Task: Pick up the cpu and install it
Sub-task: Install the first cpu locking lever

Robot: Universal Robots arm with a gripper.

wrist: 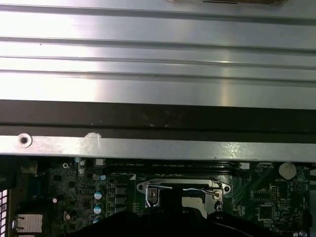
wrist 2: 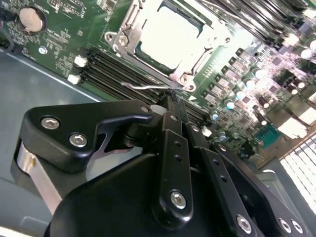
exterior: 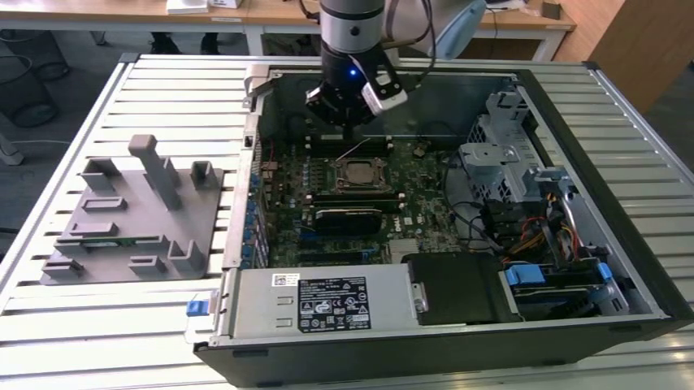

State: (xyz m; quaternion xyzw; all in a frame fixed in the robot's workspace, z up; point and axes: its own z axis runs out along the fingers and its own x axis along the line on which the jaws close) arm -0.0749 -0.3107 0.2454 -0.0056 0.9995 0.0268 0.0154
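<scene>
We find the cpu (wrist 2: 168, 37) lying flat in its socket (wrist 2: 123, 42) on the motherboard (exterior: 423, 203). The gripper (wrist 2: 169, 95) hovers just beside it, fingers drawn narrow and holding nothing. We judge the chip light, rigid and fragile; it is best gripped by opposite edges.

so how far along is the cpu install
The cpu already lies in the motherboard socket, its bright metal top showing inside the socket frame in the second wrist view. The claw looks shut with nothing in it and hangs just beside the socket, close to the thin wire lever. Whether that lever is latched cannot be told, so locking down may remain.
</scene>
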